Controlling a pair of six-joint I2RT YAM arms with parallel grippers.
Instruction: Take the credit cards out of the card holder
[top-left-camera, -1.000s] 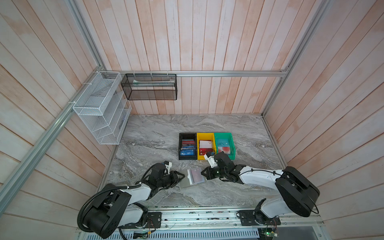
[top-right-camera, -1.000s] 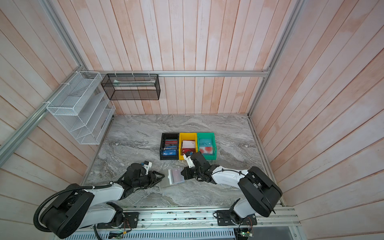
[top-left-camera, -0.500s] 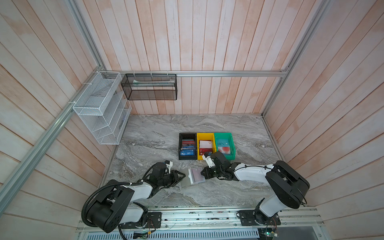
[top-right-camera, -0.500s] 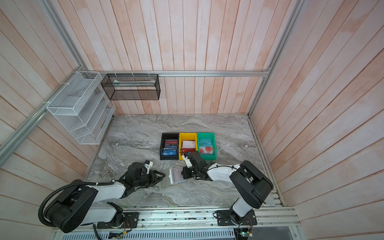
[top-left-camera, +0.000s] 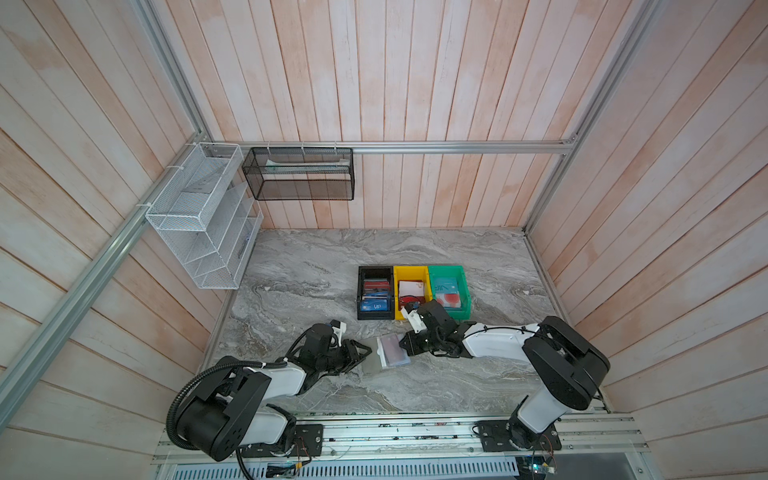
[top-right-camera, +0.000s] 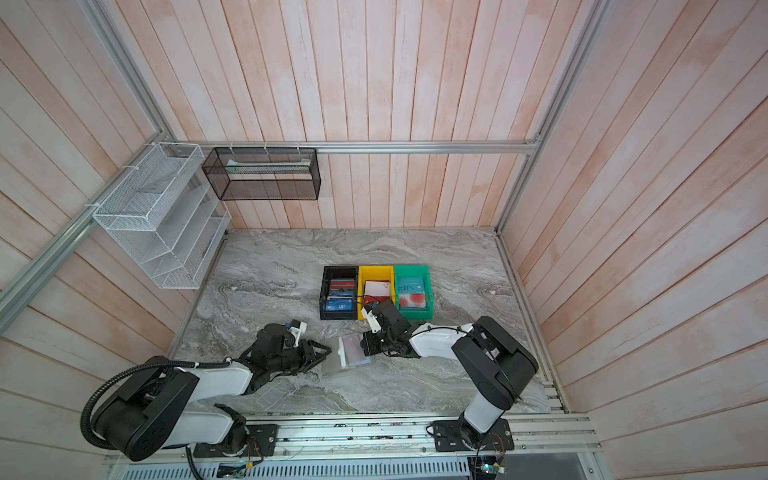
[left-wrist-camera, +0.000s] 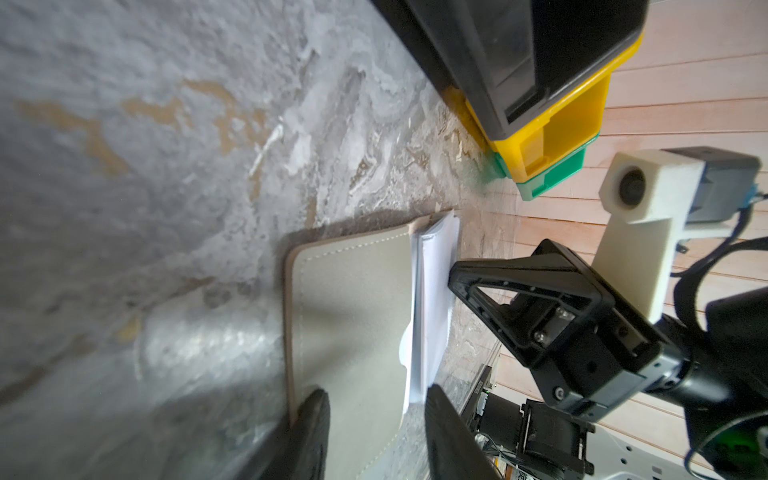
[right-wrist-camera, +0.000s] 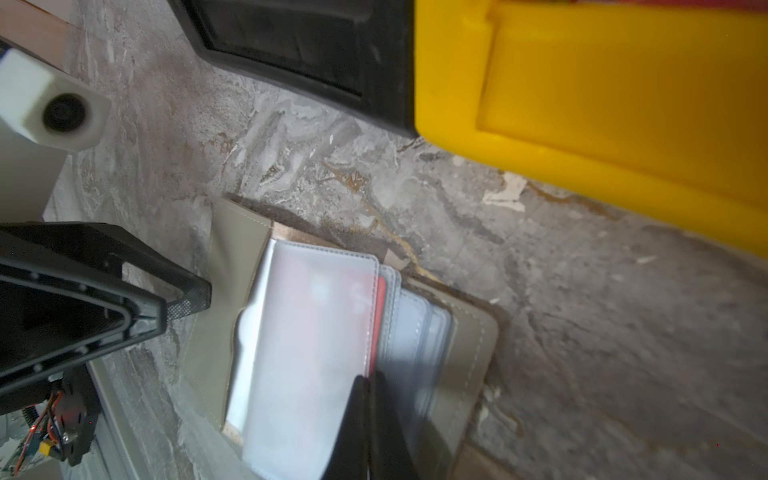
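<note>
Open card holder (top-left-camera: 390, 353) on desk (top-left-camera: 311, 270); three bins (top-left-camera: 411, 271), black, yellow, green, just behind. Left end effector (left-wrist-camera: 376, 399) spread astride its cover; right end effector (right-wrist-camera: 368, 382) pressed together against its pockets.

Left fingers (left-wrist-camera: 312, 434) apart, right fingers (right-wrist-camera: 360, 419) together.

Three bins (top-left-camera: 410, 270), one card holder (top-left-camera: 390, 353), two baskets (top-left-camera: 299, 193)
</note>
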